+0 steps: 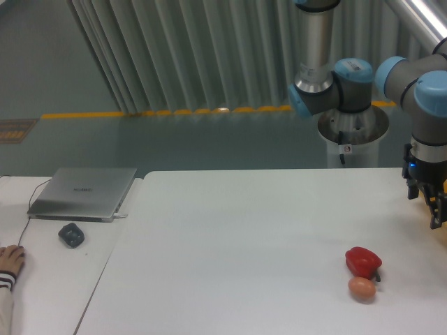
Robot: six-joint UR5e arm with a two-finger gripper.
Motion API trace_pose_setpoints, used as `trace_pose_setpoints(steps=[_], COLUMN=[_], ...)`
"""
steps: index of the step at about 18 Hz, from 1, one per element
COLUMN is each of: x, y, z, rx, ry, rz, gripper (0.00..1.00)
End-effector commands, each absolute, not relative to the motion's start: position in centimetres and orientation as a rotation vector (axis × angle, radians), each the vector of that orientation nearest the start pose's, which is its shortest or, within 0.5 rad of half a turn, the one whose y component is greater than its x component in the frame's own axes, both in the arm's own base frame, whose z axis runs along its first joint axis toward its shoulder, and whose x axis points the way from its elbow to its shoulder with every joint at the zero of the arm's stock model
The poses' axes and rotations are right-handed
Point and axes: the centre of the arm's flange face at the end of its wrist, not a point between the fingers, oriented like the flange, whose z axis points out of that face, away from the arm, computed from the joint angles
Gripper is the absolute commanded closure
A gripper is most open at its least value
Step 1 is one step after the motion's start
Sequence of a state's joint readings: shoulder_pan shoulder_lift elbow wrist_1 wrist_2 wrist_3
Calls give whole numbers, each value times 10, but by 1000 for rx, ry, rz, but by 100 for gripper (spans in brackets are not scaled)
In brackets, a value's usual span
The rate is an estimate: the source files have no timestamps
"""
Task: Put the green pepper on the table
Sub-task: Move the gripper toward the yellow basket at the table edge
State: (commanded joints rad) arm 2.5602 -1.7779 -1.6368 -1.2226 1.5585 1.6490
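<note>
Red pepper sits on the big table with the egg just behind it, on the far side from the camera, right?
Not quite. In the camera view the egg lies in front of the red pepper, on the near side, both on the table.

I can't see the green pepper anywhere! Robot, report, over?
Gripper at far right edge, jaws unclear. Green pepper not visible. Red pepper and egg on table.
</note>
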Motion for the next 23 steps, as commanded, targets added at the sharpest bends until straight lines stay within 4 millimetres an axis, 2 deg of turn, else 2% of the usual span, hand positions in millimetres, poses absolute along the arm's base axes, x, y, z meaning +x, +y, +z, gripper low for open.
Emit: trace_pose_setpoints(steps=[7,16,23], x=[-400,-398,-392], y=[428,426,432], z=[382,369,367], rx=[-2936,-2951,-2987], ry=[1016,988,843], rz=[105,82,68], gripper=[0,0,0])
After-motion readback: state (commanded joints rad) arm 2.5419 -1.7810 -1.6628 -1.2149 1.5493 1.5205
